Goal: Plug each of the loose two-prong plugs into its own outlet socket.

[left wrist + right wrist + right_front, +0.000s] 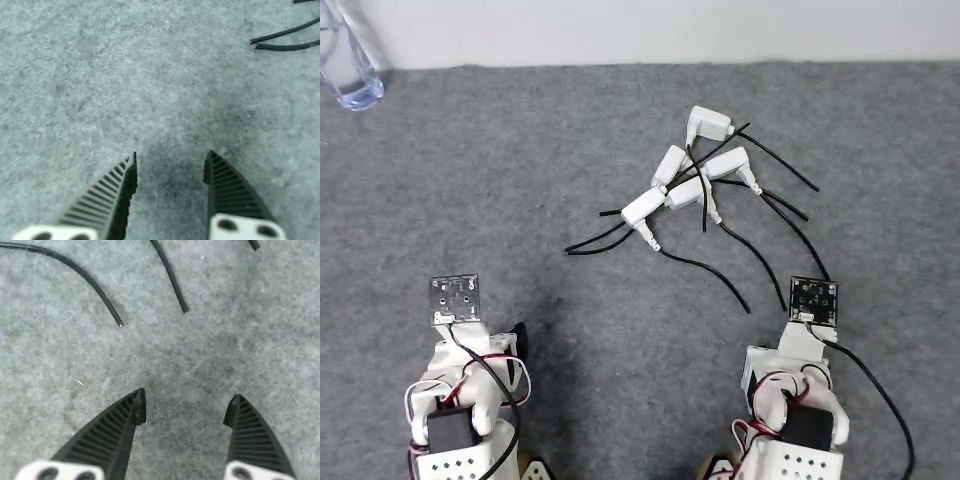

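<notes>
Grey felt mat (520, 200) covers the table up to a white wall (620, 30), with a clear bottle (348, 70) in the far left corner. The heap of white plugs and sockets (686, 192) lies toward the far side, ahead of my right arm and well apart from both my grippers, with their black cords (692, 261) crossing over one another. No pieces show metal prongs; I cannot tell for sure which of them are the sockets.

My left gripper (172, 165) hangs over bare mat, jaws part open, holding nothing. My right gripper (188, 407) is also part open and just as empty, with cut cord ends (119, 322) lying on the mat ahead of it.

I judge these pieces to be light, hard plastic, smooth enough to slip or twist if pinched on an edge. The thin cords look springy and tangled, so lifting one piece will likely drag its neighbours. The nearest plug (642, 208) sits at the heap's edge; I would take it across the flat sides of its body, behind the prongs, never by prongs or cord.
</notes>
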